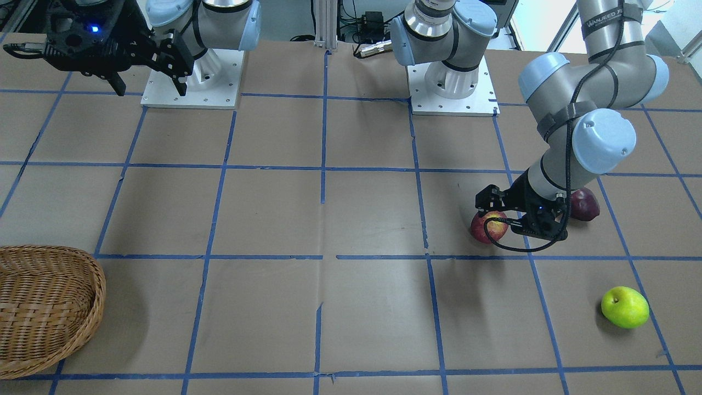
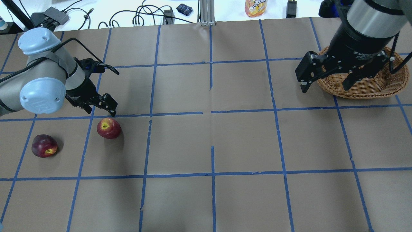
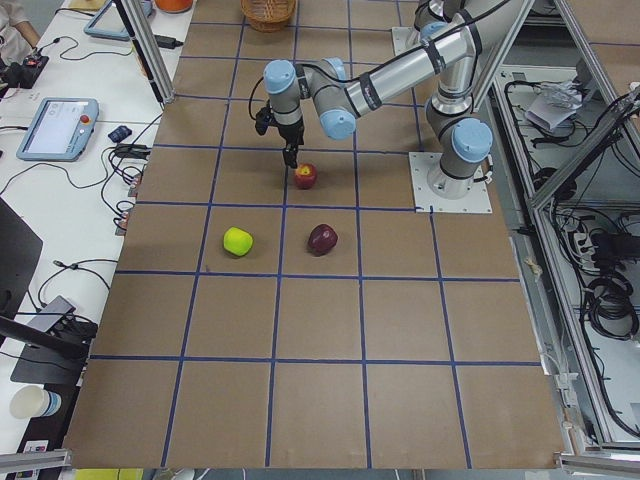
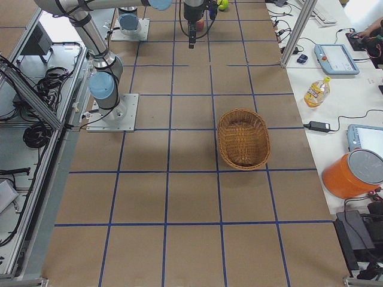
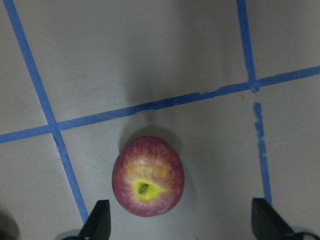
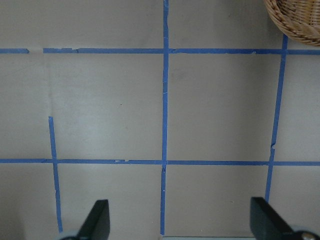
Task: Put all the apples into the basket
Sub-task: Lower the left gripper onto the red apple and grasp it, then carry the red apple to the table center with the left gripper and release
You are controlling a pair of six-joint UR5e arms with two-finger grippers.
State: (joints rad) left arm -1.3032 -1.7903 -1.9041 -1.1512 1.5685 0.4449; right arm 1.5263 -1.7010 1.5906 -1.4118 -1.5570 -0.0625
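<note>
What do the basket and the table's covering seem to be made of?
The basket looks like woven wicker or rattan, light brown and matt: interlaced strands show. The table's covering looks like brown paper or thin card, matt; I cannot tell which. The grid lines seem to be blue adhesive tape, broken in places.

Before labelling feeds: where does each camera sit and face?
Front-facing: across table, facing both bases.
Overhead: from behind, above left hand, right hand.
Exterior left: left end; left arm near.
Exterior right: right end; right arm near.
Left wrist: above red apple; fingertips.
Right wrist: above table; fingertips.
Shared: overhead, left wrist show red apple.
</note>
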